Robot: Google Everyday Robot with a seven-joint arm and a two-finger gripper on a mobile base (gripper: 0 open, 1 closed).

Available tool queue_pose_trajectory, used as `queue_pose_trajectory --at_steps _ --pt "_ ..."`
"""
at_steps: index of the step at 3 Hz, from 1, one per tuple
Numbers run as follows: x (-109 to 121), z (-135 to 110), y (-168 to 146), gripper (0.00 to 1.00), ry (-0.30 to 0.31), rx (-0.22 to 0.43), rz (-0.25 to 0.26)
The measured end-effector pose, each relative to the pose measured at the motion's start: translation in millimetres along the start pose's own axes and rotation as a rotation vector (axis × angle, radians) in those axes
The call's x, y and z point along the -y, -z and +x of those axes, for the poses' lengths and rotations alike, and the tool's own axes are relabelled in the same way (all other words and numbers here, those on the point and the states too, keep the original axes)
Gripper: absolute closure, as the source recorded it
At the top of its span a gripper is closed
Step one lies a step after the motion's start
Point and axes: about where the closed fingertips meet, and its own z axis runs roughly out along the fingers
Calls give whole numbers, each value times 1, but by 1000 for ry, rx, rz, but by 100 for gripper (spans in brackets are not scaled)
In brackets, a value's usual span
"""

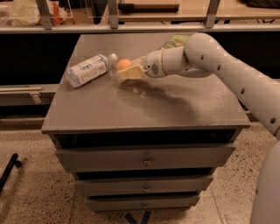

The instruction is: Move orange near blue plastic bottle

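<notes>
Hand (127,71) grips small round orange fruit (124,64) over grey worktop (131,109) | clear blue-labelled plastic bottle (87,70) just beside | lower your load gently, release short of cap.

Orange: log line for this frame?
pincer: holds orange, lifted off table | bottle: on its side, cap toward orange, just left of it | release: not yet

A grey counter (144,109) with three drawers (146,159) is set on a speckled floor (35,194). Behind it, a pale rail (131,29) with metal posts (113,11) is seen.
</notes>
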Motion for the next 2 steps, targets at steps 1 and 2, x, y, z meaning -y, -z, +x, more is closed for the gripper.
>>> queue_pose_trajectory --at_steps 1,2 --pt "-3 -2 -20 100 -20 40 -15" --pt "-5 -1 -33 100 -32 56 -38"
